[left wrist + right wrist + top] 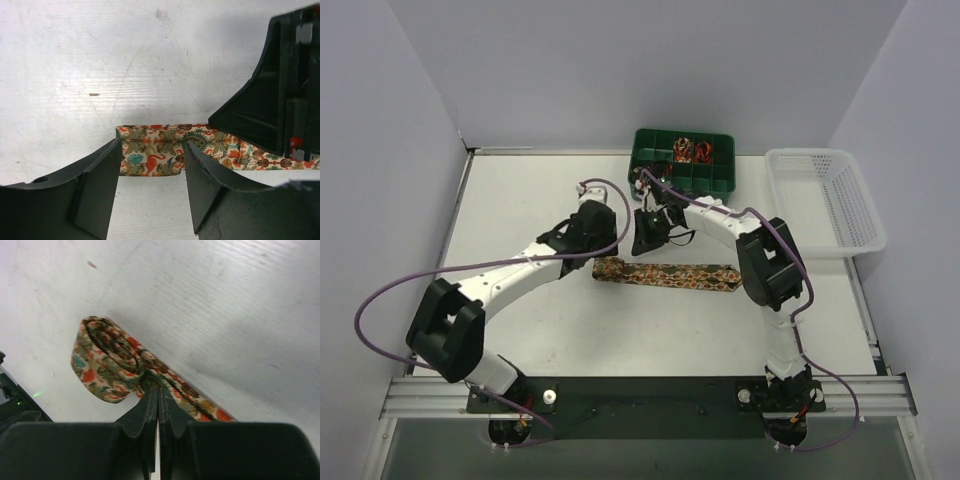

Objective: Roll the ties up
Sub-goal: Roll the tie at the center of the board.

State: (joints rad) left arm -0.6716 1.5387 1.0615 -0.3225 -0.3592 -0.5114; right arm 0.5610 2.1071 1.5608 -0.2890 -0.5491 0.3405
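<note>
One brown-gold patterned tie (670,275) lies flat across the middle of the table, with its left end folded into a loose flat loop (102,357). My right gripper (159,392) is shut and empty above the tie just behind that loop; in the top view it is above the tie's left part (642,245). My left gripper (152,162) is open and empty, its fingers (100,185) standing just short of the folded end (150,150). In the top view the left gripper (602,250) is at the tie's left end. Rolled ties (690,150) sit in a green tray.
The green compartment tray (720,180) stands at the back centre. A white plastic basket (825,200) stands at the back right. Purple cables run along both arms. The right gripper's body (280,95) fills the upper right of the left wrist view.
</note>
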